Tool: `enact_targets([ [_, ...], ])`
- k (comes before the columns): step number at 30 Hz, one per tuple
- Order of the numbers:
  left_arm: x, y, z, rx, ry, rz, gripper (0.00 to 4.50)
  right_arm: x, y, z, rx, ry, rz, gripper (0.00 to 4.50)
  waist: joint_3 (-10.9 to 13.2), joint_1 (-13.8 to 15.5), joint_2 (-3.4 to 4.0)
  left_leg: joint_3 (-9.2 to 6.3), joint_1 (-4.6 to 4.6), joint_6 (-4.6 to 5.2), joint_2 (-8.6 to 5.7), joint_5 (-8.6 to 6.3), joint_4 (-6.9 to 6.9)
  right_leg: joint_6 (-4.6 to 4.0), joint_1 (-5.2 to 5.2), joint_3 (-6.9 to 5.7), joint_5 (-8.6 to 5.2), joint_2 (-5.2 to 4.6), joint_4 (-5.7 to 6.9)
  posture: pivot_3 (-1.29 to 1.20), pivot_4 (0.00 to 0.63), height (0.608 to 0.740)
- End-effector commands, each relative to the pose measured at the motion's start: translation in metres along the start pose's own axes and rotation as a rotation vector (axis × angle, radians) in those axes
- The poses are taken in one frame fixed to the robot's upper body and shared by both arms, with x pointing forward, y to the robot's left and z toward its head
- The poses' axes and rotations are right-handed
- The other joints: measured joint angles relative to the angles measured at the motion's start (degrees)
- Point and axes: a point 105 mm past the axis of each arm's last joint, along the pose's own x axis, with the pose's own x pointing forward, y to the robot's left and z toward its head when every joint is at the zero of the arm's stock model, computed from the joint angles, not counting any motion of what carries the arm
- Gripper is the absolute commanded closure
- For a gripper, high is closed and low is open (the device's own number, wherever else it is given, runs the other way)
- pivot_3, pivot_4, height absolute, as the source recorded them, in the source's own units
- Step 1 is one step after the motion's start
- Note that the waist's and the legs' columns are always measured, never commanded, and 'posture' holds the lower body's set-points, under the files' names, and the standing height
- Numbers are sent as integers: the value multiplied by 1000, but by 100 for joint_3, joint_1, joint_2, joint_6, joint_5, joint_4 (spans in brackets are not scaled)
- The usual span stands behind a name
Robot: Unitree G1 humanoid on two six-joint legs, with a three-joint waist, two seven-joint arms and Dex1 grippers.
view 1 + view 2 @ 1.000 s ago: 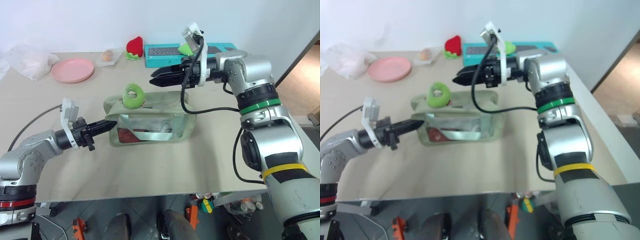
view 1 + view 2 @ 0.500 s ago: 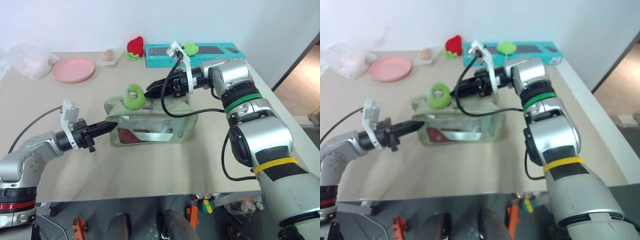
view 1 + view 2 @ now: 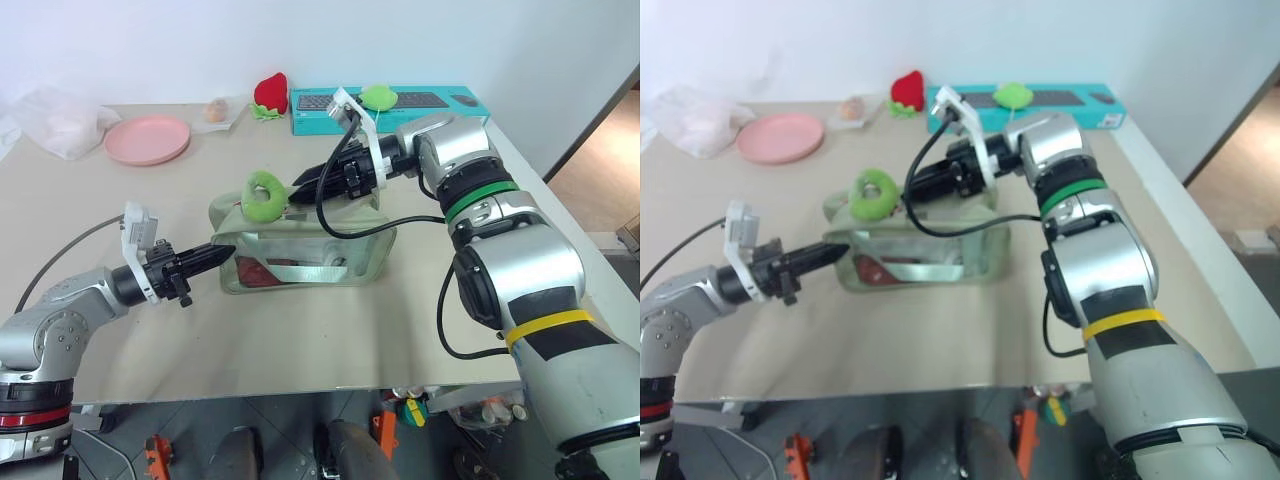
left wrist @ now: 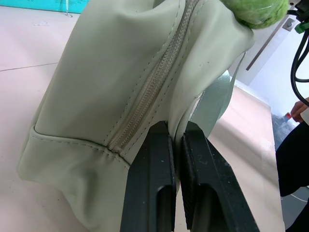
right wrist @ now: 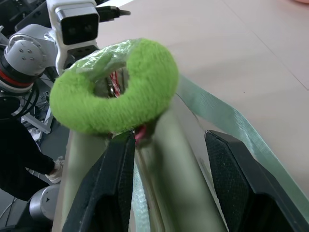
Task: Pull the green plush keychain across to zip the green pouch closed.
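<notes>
- The left hand (image 3: 212,254) was clamped on the green pouch (image 3: 300,250) end, bracing it on the desk (image 3: 300,330).
- The right hand (image 5: 166,145), fingers apart, straddled the green plush keychain (image 3: 265,193) at the pouch's top.
- Judged step: grasping; next, close, then pull across.

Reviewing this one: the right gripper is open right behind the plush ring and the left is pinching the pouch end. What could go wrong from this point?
1. The right gripper is open behind the green plush keychain; closing here might catch only soft fuzz, which could slip during the pull.
2. The left gripper pinches just a thin fold at the end of the green pouch; a hard pull may tug the fabric free.
3. The keychain hangs on a thin reddish cord, which could strain.
</notes>
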Motion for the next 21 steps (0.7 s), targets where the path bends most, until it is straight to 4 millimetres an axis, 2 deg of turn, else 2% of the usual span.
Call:
enact_targets([
  [1, -1, -5, 4, 15, -11, -13, 4500, -8, 6, 17, -56, -21, 19, 2175, 0, 0, 0, 0, 0, 0, 0, 0, 0, 0, 0, 1, 0, 0, 0, 0, 150, 740],
  [13, 0, -5, 3, 12, -9, -16, 4500, -10, 9, 25, -51, -51, 35, 2175, 0, -1, 0, 0, 0, 0, 0, 0, 0, 0, 0, 1, 0, 0, 0, 0, 150, 740],
  [17, 2, -3, 1, 5, -7, -15, 4500, -5, 24, 49, -82, -110, 111, 2175, 1, 0, 2, 0, 0, 0, 0, 0, 0, 0, -1, 1, 0, 0, 0, 0, 150, 740],
  [21, 2, -4, 1, 3, -10, -18, 4500, 4, 28, 48, -95, -87, 134, 2175, 0, 0, 1, -1, 0, 0, 1, 0, -1, -1, 1, -1, 0, 0, 0, 0, 150, 740],
])
